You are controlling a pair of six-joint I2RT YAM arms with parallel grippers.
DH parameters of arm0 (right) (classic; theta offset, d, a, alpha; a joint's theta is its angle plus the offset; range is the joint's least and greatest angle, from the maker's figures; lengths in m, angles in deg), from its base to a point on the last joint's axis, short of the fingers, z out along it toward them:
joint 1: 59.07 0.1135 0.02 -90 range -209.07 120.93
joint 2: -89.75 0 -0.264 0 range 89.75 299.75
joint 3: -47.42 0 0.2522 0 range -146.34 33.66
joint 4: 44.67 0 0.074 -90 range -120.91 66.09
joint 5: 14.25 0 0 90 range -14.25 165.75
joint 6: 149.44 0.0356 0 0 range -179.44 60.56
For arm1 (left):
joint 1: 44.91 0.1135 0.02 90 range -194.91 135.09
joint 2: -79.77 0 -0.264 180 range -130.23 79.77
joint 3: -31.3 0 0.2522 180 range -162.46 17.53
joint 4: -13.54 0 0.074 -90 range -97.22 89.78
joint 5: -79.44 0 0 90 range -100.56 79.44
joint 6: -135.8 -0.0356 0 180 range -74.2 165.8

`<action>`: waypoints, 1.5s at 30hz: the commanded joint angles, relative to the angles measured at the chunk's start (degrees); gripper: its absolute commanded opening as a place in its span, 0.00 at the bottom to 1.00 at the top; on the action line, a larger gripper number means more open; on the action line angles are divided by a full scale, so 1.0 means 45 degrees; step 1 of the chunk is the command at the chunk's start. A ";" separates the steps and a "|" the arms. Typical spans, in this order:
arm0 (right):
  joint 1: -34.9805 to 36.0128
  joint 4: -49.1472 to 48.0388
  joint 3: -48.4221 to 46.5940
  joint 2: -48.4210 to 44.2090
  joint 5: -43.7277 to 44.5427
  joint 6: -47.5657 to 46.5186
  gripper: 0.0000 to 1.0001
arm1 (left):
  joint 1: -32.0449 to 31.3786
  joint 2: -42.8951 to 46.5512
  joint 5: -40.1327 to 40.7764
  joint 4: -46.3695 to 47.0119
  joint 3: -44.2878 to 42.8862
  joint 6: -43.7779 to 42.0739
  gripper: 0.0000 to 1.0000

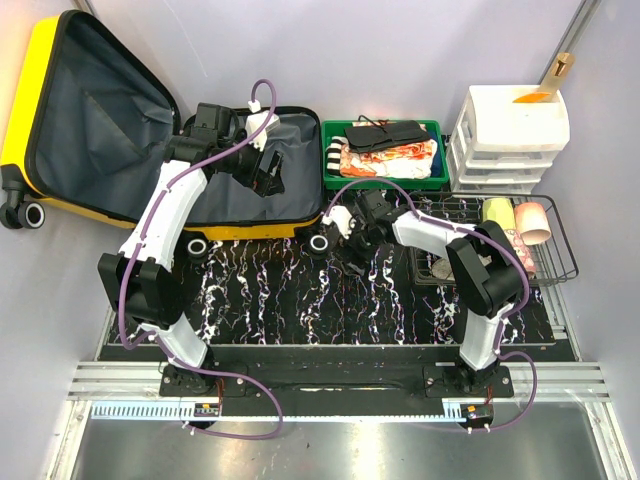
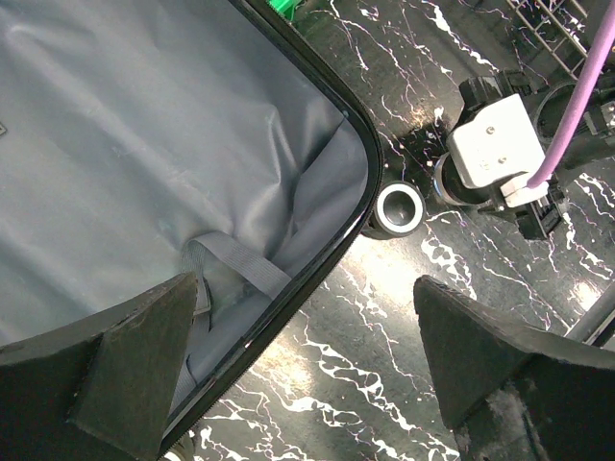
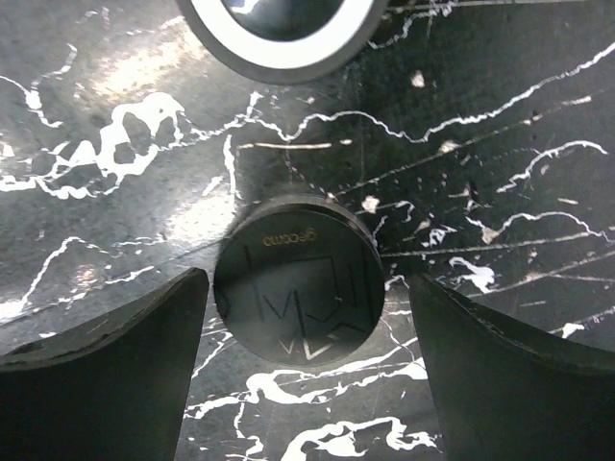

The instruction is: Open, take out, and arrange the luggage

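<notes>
Lying open at the back left of the table [image 1: 300, 300], the luggage [image 1: 100, 120] is waiting while the left gripper [image 2: 307, 375] is hovering, spread, over its lined corner; the right gripper [image 3: 307, 384], also spread, is straddling a dark disc [image 3: 298, 293] beside a wheel [image 3: 279, 38], where an off-centre closing could skid it away.

Two robot arms in white shells with black joint housings, the left arm [image 1: 165, 212] and the right arm [image 1: 422, 230], stand on black base plates [image 1: 203, 378] bolted to a silver aluminium rail [image 1: 110, 380]. A lilac cable [image 2: 567, 115] runs up each arm from the rail end. At the end farthest from the rail, a boxy white wrist housing [image 2: 492, 144] shows two dark screw heads. The right gripper [image 3: 307, 283] has matte black, wedge-shaped fingers [image 3: 106, 384] with rough, scuffed faces.
</notes>
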 commanded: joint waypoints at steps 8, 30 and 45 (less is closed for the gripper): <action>0.0095 -0.0185 -0.0137 -0.0233 0.0774 0.0115 0.91 | -0.0002 -0.0267 -0.0613 0.0308 -0.0532 0.0225 0.99; 0.0251 0.0009 -0.1073 -0.0037 0.0577 0.0077 0.59 | 0.0018 -0.0678 -0.0770 0.0386 -0.0610 0.0245 0.99; -0.2423 0.3680 -0.6149 -0.1737 -0.0301 0.1131 0.37 | -0.0334 -0.2353 0.0597 -0.0586 -0.3279 0.1157 0.99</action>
